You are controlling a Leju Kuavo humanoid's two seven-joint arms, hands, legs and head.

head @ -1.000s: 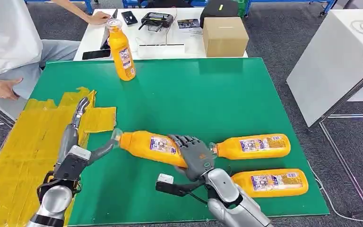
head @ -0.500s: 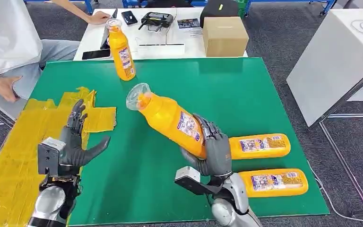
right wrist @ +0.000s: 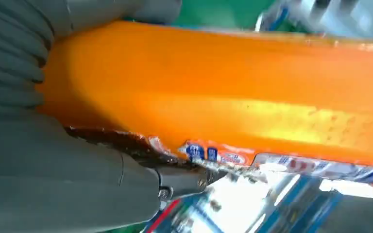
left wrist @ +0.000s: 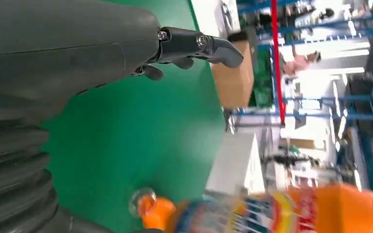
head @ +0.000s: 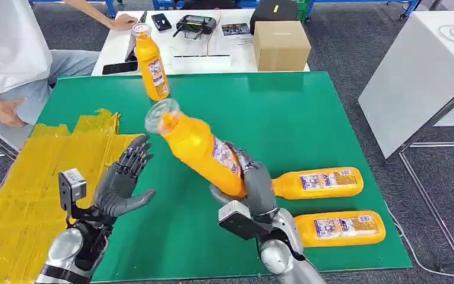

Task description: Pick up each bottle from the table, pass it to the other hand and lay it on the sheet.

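Gripping the lower body of an orange bottle, the right hand holds it tilted above the green tabletop, cap toward the left hand, whose fingers are spread apart and empty beside the yellow sheet. Two bottles lie near the right arm; another stands at the far edge.

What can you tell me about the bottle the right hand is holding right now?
The held bottle is an orange juice bottle of clear-looking plastic with a clear cap and a printed label around its middle. It is lifted off the green table, tilted with the cap up and toward the left hand. The right hand grips its lower body, fingers wrapped over the label. The left hand is open beside it and not touching it.
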